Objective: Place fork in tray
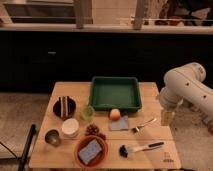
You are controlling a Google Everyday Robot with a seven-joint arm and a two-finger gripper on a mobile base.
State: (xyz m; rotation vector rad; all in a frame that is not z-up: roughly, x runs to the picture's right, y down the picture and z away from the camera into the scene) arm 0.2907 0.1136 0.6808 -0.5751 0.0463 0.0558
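Camera view: claw (167,118) beside table (159,156) edge

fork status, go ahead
Gripper at table's right edge, just right of fork. Fork on table, outside tray. Orange ball by tray's front rim.

Blue sponge (91,151) in bowl (78,149); brush (141,148) just right; orange (115,114) beside green cup (88,113).

The arm (189,89) runs off the right edge. Its gripper (167,118), beside the fork (144,125), is too small to make out whether it's open or closed
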